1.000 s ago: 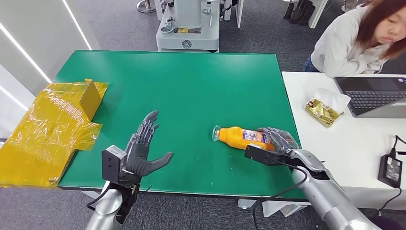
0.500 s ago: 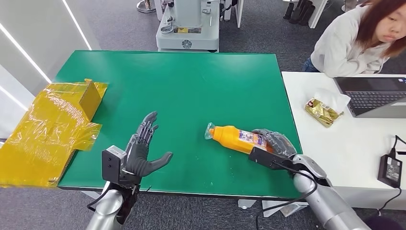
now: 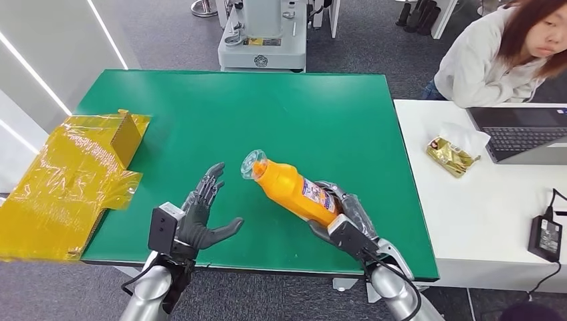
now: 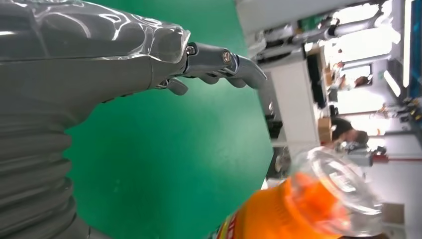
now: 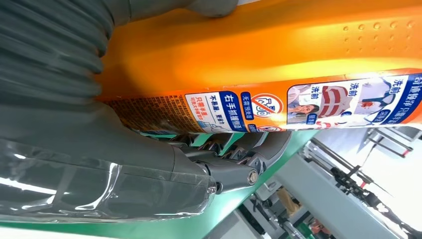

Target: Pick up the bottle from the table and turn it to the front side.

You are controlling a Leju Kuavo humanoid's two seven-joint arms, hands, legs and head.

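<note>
Orange bottle, centre frame, is gripped at its base end by right hand; rigid, smooth plastic, probably slippery. Left hand, lower left, is held wide, empty.

Office-lab: laptop on white desk, green worktable, carpet.

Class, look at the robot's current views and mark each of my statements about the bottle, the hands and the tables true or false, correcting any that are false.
1. The right hand holds the orange bottle. True.
2. The bottle lies flat on the green table. False: it is lifted, its clear cap tilted up toward the left hand.
3. The left hand grips the bottle. False: it is open, holding nothing.
4. A laptop sits on the white table. True.
</note>
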